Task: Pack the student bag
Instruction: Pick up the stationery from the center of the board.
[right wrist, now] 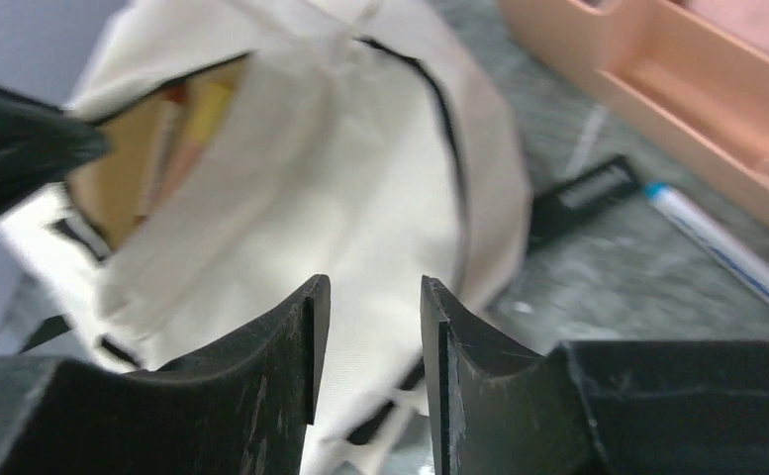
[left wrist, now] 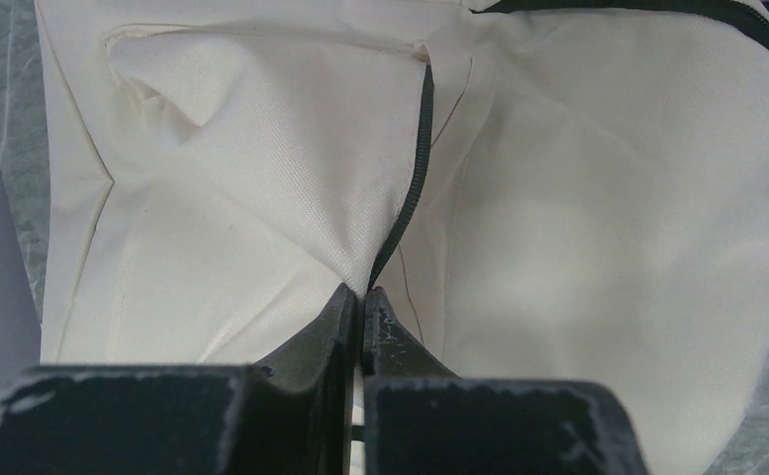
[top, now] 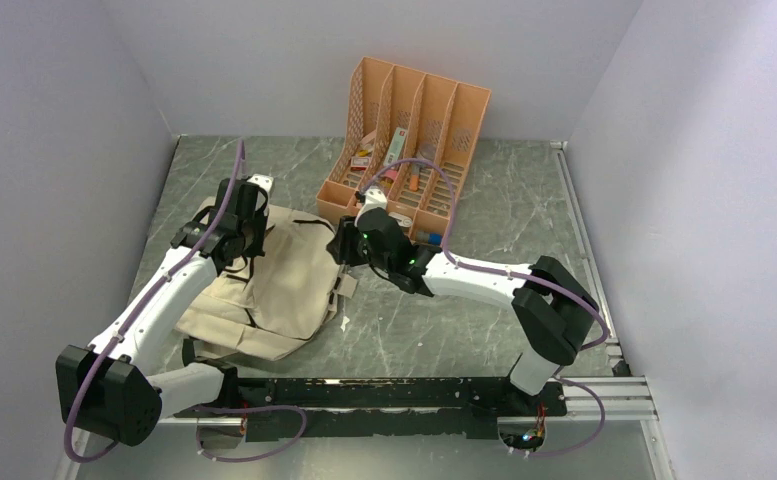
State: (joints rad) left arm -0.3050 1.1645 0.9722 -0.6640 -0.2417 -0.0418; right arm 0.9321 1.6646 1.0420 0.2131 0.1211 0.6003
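The student bag point(top: 282, 292), beige fabric with dark zips, lies flat on the table's left half. My left gripper point(top: 245, 252) is at the bag's far end, shut on a pinch of fabric beside a dark zip point(left wrist: 418, 168); the fingertips meet on the cloth in the left wrist view point(left wrist: 362, 290). My right gripper point(top: 343, 246) hovers over the bag's right edge, open, with nothing between its fingers point(right wrist: 373, 282). By my left gripper the bag point(right wrist: 360, 178) gapes at an opening point(right wrist: 167, 129) where yellow and orange items show inside.
An orange file organizer point(top: 404, 140) with several items stands at the back centre, right of the bag. A white and blue pen point(right wrist: 726, 252) and a black flat item point(right wrist: 588, 193) lie on the table before it. Grey walls enclose the left, back and right.
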